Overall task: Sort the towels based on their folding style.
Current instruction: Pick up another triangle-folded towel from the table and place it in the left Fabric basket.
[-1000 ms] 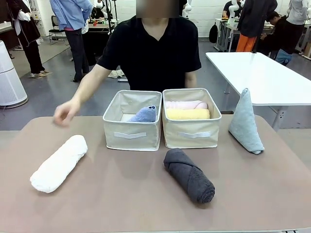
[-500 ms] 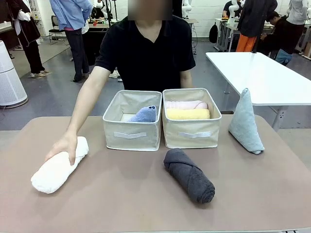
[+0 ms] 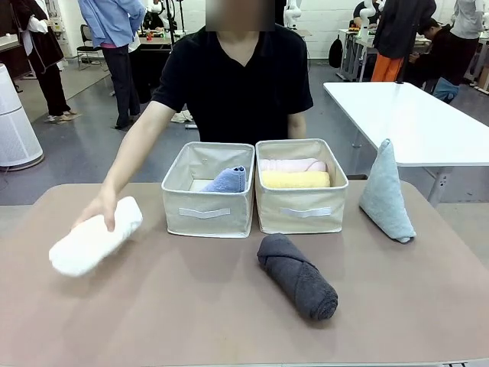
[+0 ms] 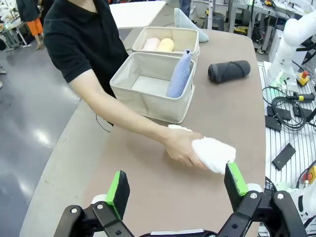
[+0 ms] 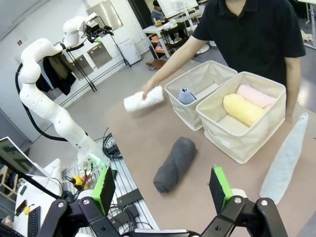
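The person's hand (image 3: 98,210) lay over the far end of the white towel (image 3: 95,238), fingers curled around it. The roll sat at a slant at the robot's left side of the table (image 3: 191,306), and it looked lifted rather than resting, probably on its way to a bin.

The sorting could be read from the two cream fabric bins. The left bin (image 3: 206,212) held the lavender-blue towel (image 3: 227,180), folded to a point and leaning on the inner wall. The right bin (image 3: 302,214) held the yellow roll (image 3: 295,180) with the pink roll (image 3: 290,164) just behind it, lying side by side. So rolls belonged on the right and triangles on the left.

Two pieces waited outside the bins. The dark grey roll (image 3: 298,277) lay on the table in front of the bins, a thick terry cylinder with a twisted wrap. The teal-grey towel (image 3: 386,195) stood upright as a tall soft cone beside the right bin (apart from it, not touching).

All the towels looked plush and yielding, and the bins had limp cloth walls with stitched handles.

The left gripper (image 4: 176,185) hung above the table near the hand, its jaws spread wide and holding nothing. The right gripper (image 5: 161,189) hovered with its jaws likewise spread and empty.
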Motion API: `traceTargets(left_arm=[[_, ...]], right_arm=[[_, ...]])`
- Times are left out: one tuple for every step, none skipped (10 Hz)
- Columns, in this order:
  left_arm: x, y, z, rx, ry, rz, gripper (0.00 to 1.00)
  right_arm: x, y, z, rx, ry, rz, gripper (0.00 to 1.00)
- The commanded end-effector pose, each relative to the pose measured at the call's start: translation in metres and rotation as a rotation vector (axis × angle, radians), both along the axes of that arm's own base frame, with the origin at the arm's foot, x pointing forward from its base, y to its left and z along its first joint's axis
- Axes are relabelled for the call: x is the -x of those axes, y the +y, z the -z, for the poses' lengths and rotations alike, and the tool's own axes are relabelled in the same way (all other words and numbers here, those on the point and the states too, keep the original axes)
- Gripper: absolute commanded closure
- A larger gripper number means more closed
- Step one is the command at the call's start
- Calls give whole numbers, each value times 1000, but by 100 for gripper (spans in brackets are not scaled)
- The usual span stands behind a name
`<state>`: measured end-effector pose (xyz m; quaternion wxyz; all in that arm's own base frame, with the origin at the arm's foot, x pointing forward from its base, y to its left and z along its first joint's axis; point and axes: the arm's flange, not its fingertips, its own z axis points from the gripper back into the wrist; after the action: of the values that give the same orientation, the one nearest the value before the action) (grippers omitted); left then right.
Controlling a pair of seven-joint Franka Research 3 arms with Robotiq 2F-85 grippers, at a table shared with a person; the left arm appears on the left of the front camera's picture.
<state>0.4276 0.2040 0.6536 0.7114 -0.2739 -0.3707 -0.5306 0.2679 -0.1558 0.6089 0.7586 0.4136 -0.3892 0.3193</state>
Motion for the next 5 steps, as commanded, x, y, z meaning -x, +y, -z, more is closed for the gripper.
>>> traceTargets(left_arm=[[3, -1, -2, 4, -9, 7, 0], [3, -1, -2, 4, -9, 7, 0], [3, -1, -2, 4, -9, 7, 0], [3, -1, -2, 4, -9, 7, 0], [3, -1, -2, 4, -9, 7, 0]], right_arm=[[-13, 46, -28, 136, 110, 71, 0], [-32, 74, -47, 200, 196, 126, 0], [-53, 106, -68, 339, 273, 184, 0], [-73, 129, -77, 477, 358, 177, 0], [-97, 145, -83, 582, 397, 269, 0]])
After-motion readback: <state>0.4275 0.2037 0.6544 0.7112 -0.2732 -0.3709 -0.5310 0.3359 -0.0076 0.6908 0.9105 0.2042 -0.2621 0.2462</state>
